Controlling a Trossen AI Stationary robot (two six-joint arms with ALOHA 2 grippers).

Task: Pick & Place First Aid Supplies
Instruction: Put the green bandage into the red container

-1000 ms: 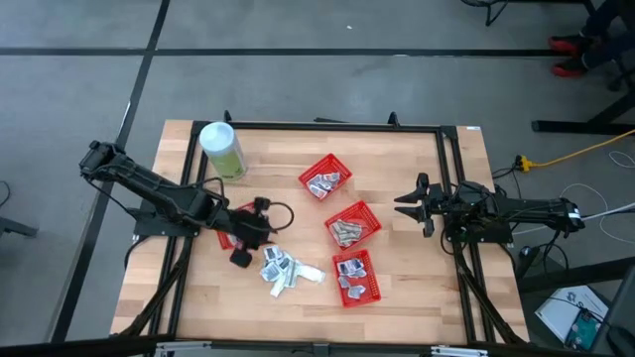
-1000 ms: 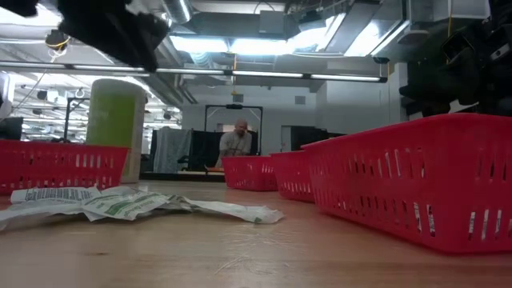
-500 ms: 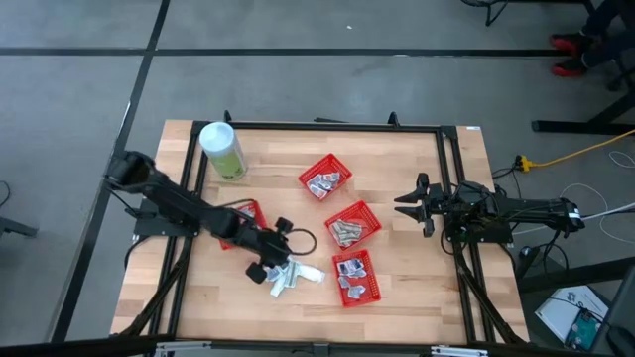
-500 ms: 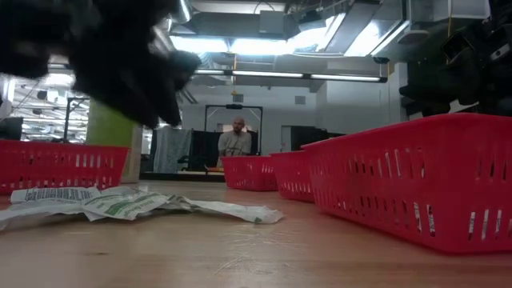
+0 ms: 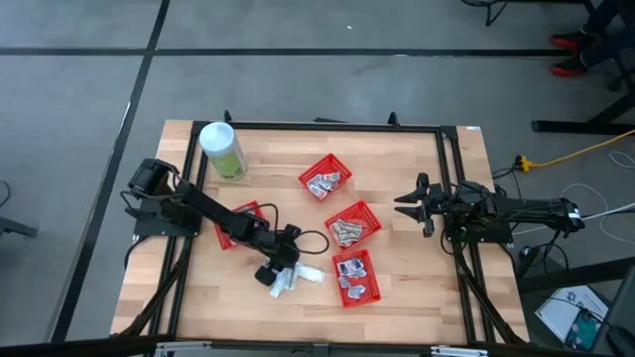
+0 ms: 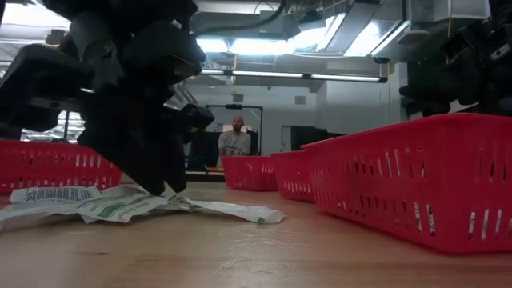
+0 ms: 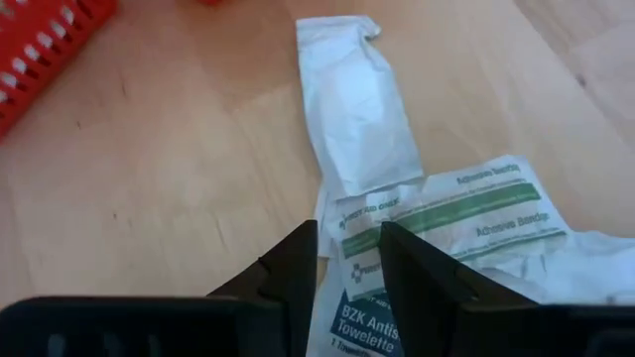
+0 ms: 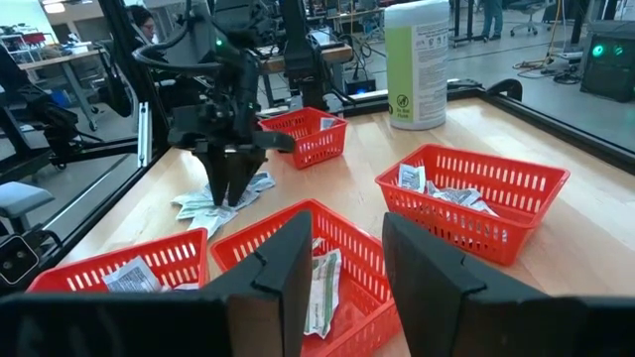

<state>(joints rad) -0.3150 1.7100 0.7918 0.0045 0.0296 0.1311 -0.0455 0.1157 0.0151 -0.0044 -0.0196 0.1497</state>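
Left gripper (image 7: 347,260), jaws spread, poised over loose first aid supplies (image 5: 290,275) near the table's front centre. Best approach, I'd judge: straddle one packet edge, lower fully before closing. Right gripper (image 5: 409,204) waits at right, jaws apart.

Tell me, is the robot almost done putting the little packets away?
Partly. Four red baskets already hold packets. Right now the left gripper is down over the loose pile of packets on the table, fingers open around one, nothing lifted yet. That pile is left to sort. The right gripper waits at the table's right side.
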